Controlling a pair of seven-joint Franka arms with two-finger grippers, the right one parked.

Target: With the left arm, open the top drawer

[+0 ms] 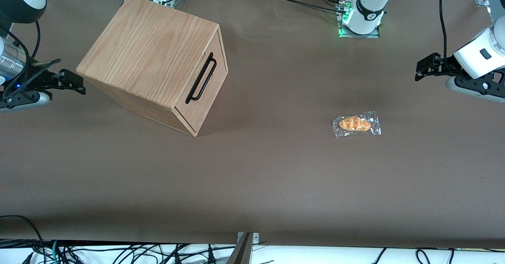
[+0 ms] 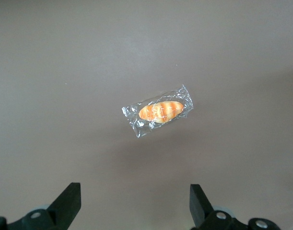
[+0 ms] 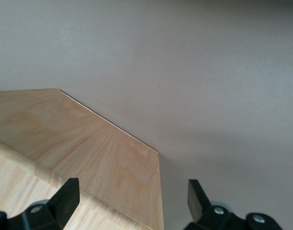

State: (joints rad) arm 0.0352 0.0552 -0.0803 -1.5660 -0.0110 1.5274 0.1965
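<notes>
The left arm's black two-finger gripper [image 1: 421, 67] hangs released, well apart from the pale wooden top drawer [image 1: 203, 87]. Approach step not begun. Next move likely requires reaching its long black bar handle [image 1: 201, 78].

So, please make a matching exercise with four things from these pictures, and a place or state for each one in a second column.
Things:
1. top drawer
2. wrapped bread roll
3. left arm's gripper
4. drawer handle

Descriptions:
A. open, above the table at the working arm's end
B. shut, in the wooden cabinet
C. black bar
D. lying on the brown table

Pairs: 1-B, 2-D, 3-A, 4-C
</notes>
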